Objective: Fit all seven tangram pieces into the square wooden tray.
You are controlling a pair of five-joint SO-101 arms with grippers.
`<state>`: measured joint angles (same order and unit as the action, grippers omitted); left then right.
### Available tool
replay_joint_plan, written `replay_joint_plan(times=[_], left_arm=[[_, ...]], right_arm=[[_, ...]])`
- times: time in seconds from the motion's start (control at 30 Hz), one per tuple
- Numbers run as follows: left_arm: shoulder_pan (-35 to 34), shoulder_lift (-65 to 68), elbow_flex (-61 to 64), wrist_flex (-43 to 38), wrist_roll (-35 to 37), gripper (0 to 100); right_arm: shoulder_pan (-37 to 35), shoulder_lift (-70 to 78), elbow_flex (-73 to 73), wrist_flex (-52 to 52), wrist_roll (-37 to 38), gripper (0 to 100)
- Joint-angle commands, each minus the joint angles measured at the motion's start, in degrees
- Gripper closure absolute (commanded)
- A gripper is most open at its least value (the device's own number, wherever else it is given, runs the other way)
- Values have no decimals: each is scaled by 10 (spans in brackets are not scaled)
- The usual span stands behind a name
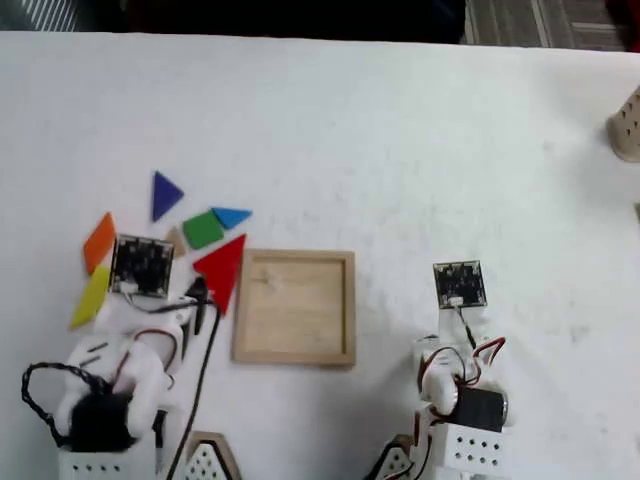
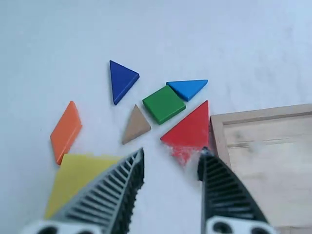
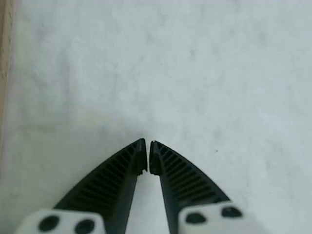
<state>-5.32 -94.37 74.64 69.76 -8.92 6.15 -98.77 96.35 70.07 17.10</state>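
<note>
Left wrist view: seven pieces counted, all on the white table (image 1: 400,130), none in the square wooden tray (image 2: 263,113). Four triangles: dark blue triangle (image 2: 121,80), light blue triangle (image 2: 187,88), tan triangle (image 2: 135,125), red triangle (image 2: 191,130). One green square (image 2: 164,104), one orange parallelogram (image 2: 66,130), one yellow piece (image 2: 78,178) with its outline partly hidden. My left pincer (image 2: 172,152) stands apart, tips near the red triangle, which lies just beside the tray rim. My right pincer (image 3: 147,144) is closed together, holding nothing.

White arms (image 1: 135,365), black motors (image 1: 480,408), looping black cables (image 1: 205,372), ribbed black tool fingers (image 2: 117,190)
</note>
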Motion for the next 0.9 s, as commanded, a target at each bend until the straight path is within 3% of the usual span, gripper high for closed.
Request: replay_joint_plan(times=[0.0,0.23,0.4,0.6,0.87], left_arm=[[8,173,-110,0,8,811],[70,394,-171,-4,8,811],[116,513,-172,-95,8,809],[80,654,-237,-129,29,666],[24,815,-346,-134,32,662]], right_arm=[[5,-3,3,-10,6,981],[5,-3,3,-10,6,981],[5,-3,3,-10,6,981],[5,-3,3,-10,6,981],[5,-3,3,-10,6,981]])
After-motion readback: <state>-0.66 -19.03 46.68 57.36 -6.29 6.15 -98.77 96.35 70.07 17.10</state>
